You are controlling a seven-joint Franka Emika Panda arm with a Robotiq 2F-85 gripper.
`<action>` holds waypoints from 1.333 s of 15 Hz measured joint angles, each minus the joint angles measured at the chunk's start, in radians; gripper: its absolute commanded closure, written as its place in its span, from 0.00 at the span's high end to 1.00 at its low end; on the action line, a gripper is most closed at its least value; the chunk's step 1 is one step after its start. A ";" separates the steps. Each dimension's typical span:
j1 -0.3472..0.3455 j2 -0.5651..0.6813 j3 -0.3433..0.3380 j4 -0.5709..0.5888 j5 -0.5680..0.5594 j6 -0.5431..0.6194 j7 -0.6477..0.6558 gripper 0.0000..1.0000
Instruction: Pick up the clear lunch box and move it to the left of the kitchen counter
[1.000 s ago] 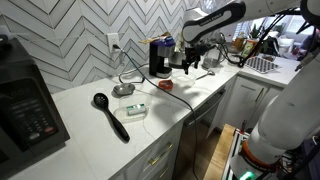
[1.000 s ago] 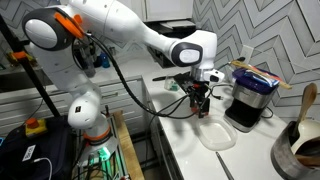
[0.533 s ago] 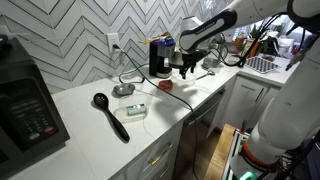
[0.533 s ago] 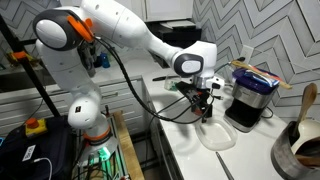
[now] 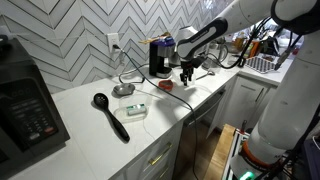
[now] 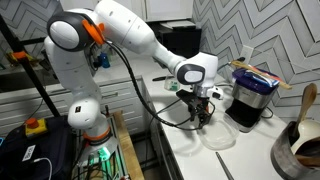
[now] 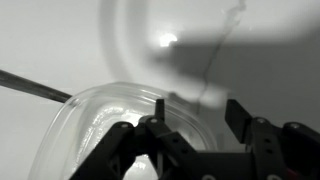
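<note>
Wrist view: fingers spread wide at the rim of the clear lunch box; slick plastic could slip when pinched.

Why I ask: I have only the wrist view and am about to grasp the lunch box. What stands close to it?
Observer: A black coffee maker stands beside the gripper, close to the box.
Operator: Anything lying farther along the counter?
Observer: A black spoon lies on the counter, well away from the gripper.
Operator: And past that?
Observer: A microwave sits at the far end.
</note>
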 measured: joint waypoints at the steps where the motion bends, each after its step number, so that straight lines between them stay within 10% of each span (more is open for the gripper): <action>1: 0.000 0.002 0.001 0.000 0.001 0.002 -0.015 0.27; 4: 0.002 0.000 0.006 0.001 0.003 0.007 -0.058 0.05; 5: 0.003 -0.003 0.008 0.002 0.003 0.012 -0.068 0.35; 15: 0.007 -0.074 0.026 -0.001 -0.090 0.083 -0.083 0.98; 17: 0.007 -0.069 0.026 -0.007 -0.091 0.083 -0.084 0.64; 20: 0.007 -0.056 0.026 -0.013 -0.090 0.083 -0.088 0.48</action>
